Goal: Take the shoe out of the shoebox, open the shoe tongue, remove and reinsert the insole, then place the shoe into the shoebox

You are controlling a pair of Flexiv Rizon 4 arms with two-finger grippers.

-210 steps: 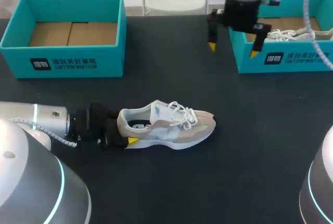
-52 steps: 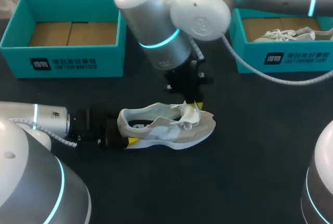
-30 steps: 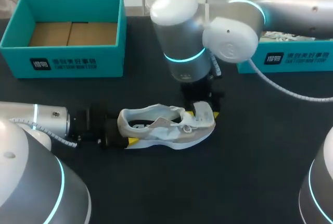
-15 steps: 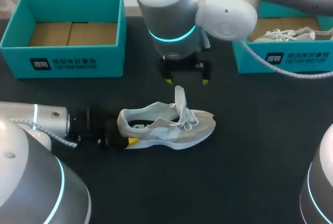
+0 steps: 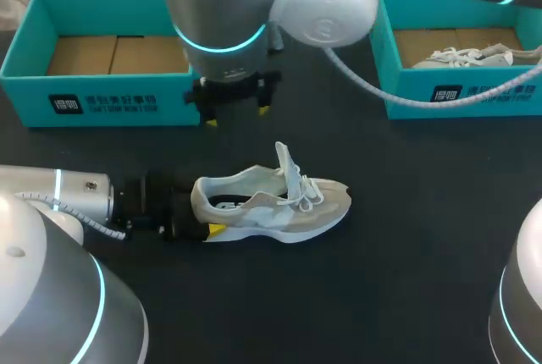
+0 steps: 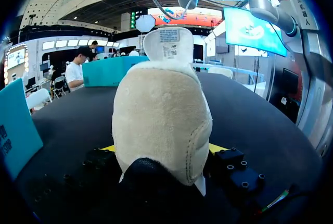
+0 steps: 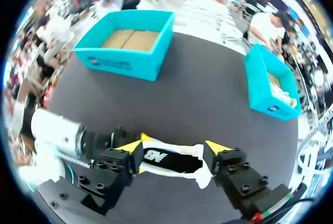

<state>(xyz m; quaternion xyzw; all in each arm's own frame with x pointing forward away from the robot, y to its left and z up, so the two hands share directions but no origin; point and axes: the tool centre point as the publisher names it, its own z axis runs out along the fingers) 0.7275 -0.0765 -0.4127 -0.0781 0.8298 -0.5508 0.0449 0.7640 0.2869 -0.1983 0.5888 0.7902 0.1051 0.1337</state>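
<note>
Left gripper (image 5: pixel 199 227) clamps the heel of the soft beige-and-white sneaker (image 5: pixel 271 203); right gripper (image 5: pixel 236 116) hangs open on its far side. The insole (image 7: pixel 156 157) looks limp: pinch its edge.

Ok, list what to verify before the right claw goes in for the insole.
1. Shoe out of its box, lying on the table: ok.
2. Tongue standing up, opening exposed: ok.
3. Left claw shut on the heel: ok.
4. Right claw open, nothing in it: ok.
5. Insole visible inside the shoe from the right wrist view: ok.
6. Insole loose enough to lift: cannot tell.
</note>
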